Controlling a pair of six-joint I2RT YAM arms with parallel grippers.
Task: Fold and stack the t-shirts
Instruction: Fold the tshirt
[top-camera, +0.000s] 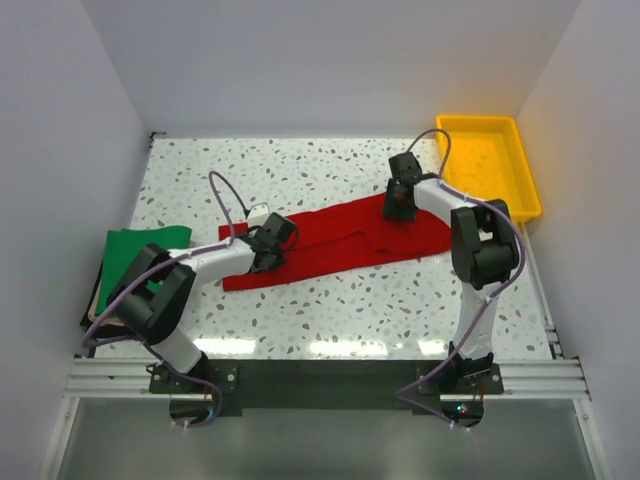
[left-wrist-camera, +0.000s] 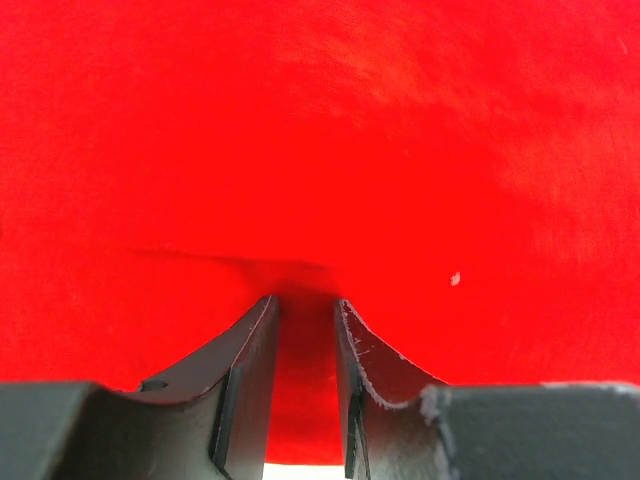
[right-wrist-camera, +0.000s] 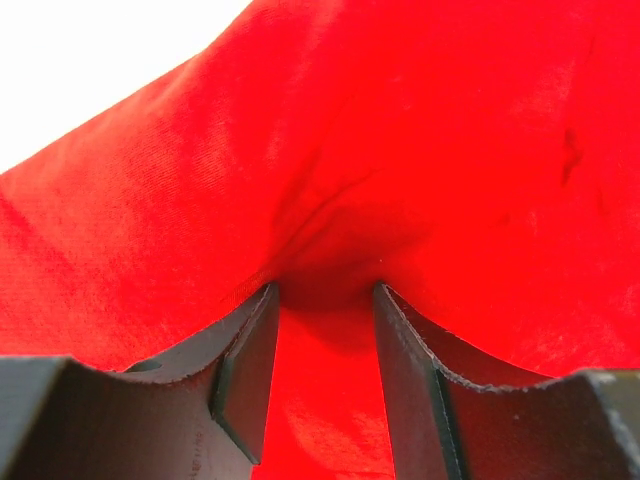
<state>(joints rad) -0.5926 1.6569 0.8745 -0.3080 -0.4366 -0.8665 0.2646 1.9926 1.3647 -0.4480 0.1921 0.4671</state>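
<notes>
As seen from above, the green shirt lies folded at the counter's left edge, and the red shirt mid-counter, only part folded. Its cloth is under the left hand's parted fingers, and likewise under the right hand's. Stacking is judged not yet done.

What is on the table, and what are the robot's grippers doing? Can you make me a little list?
red t-shirt: lying in a long strip across the middle of the table
green t-shirt: lying flat at the left edge
yellow tray: far right corner
left gripper: part open on the red t-shirt near its left end
right gripper: part open on the red t-shirt at its far edge
</notes>
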